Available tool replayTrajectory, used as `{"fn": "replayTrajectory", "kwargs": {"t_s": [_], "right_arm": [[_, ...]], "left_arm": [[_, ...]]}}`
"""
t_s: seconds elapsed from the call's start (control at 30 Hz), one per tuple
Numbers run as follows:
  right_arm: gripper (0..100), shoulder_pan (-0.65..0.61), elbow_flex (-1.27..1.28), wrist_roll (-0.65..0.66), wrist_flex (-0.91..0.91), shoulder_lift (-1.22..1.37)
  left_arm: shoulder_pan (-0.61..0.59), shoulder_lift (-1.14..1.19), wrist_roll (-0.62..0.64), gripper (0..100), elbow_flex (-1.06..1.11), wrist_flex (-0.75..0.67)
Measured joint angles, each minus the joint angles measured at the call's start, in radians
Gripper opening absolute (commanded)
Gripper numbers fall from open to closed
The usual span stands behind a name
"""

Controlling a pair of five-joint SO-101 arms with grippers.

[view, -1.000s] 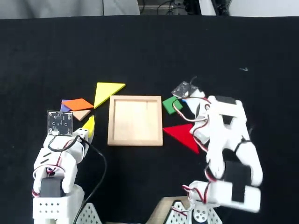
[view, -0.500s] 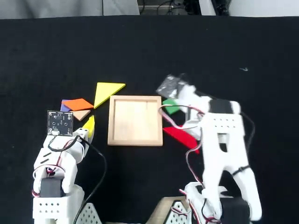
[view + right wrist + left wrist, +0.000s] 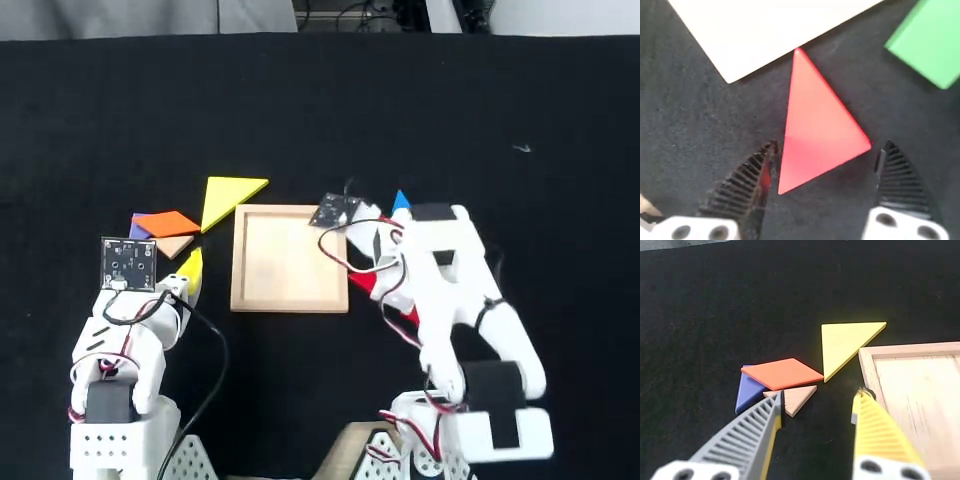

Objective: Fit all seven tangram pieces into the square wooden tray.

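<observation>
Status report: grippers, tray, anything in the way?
Right gripper open, flanking red triangle beside wooden tray. Left gripper open near tan triangle. No pieces seated yet. Green piece close, not blocking.

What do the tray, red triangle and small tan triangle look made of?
The tray: pale bare-looking wood, grain streaks visible.
The red triangle: smooth opaque coat, slight sheen; painted wood or plastic, can't tell.
The small tan triangle: likely unpainted wood, same tone as tray.
</observation>
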Motion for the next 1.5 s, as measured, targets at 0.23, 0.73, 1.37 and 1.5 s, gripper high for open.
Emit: {"fn": "replayTrajectory", "kwargs": {"t_s": [0.23,0.73,1.37,1.5], "right_arm": [[31.2,0.0,0.0,0.009,-0.055,0.071],[28.9,0.015,-0.006,0.009,-0.095,0.137],[14.8,0.029,-0.071,0.009,-0.044,0.143],[14.6,0.029,-0.132,0.009,0.048,0.144]], "left_arm": [[0.0,0.0,0.0,23,0.0,0.0],[0.0,0.0,0.0,23,0.0,0.0],[0.0,0.0,0.0,23,0.0,0.0],[0.0,0.0,0.0,23,0.0,0.0]]}}
